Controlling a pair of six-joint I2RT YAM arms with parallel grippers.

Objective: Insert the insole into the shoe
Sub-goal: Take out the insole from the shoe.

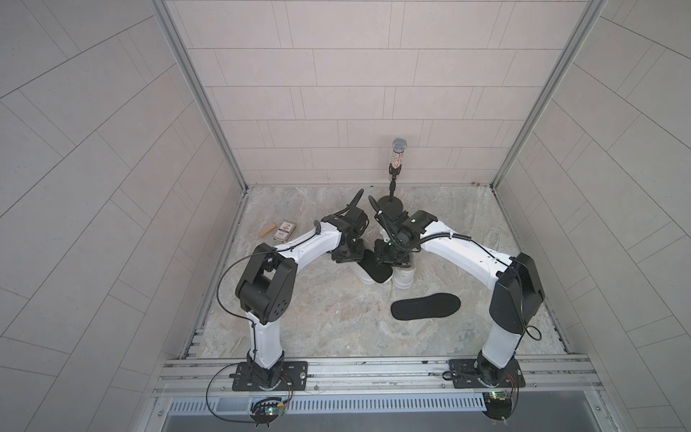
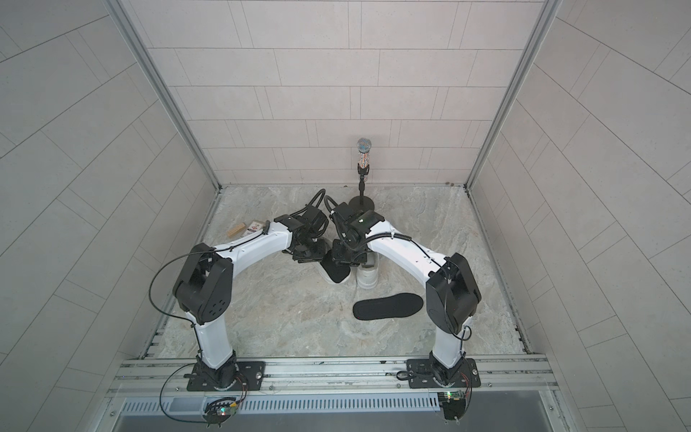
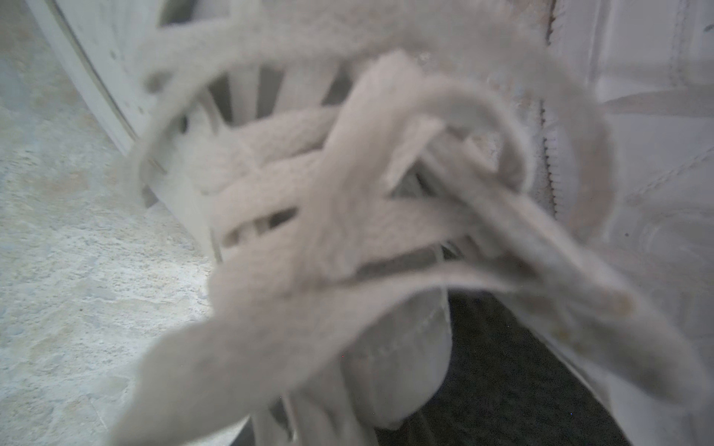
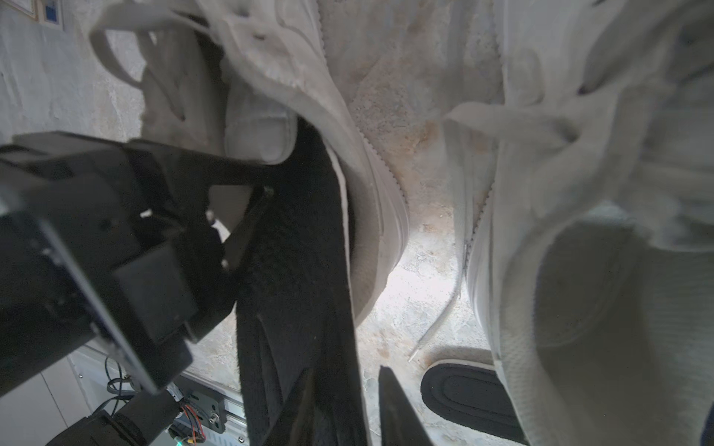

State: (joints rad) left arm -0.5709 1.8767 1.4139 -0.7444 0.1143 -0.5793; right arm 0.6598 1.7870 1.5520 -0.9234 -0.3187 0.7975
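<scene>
Two white shoes stand mid-table, one on the left (image 1: 363, 278) and one on the right (image 1: 404, 277). A black insole (image 1: 375, 271) lies partly inside the left shoe, with its heel end sticking out toward the front. In the right wrist view my right gripper (image 4: 347, 417) is open, and the insole (image 4: 293, 270) runs loosely between its fingers. My left gripper (image 4: 274, 177) reaches in at the left shoe's tongue (image 4: 262, 135), with white shoe material between its fingers. In the left wrist view, blurred laces (image 3: 347, 200) hide its jaws. A second insole (image 1: 425, 306) lies flat at the front right.
A microphone on a round-based stand (image 1: 397, 157) rises just behind the shoes. A card box (image 1: 285, 229) and a small wooden block (image 1: 267, 229) lie at the left edge. A loose lace end (image 4: 436, 328) trails on the marble top between the shoes.
</scene>
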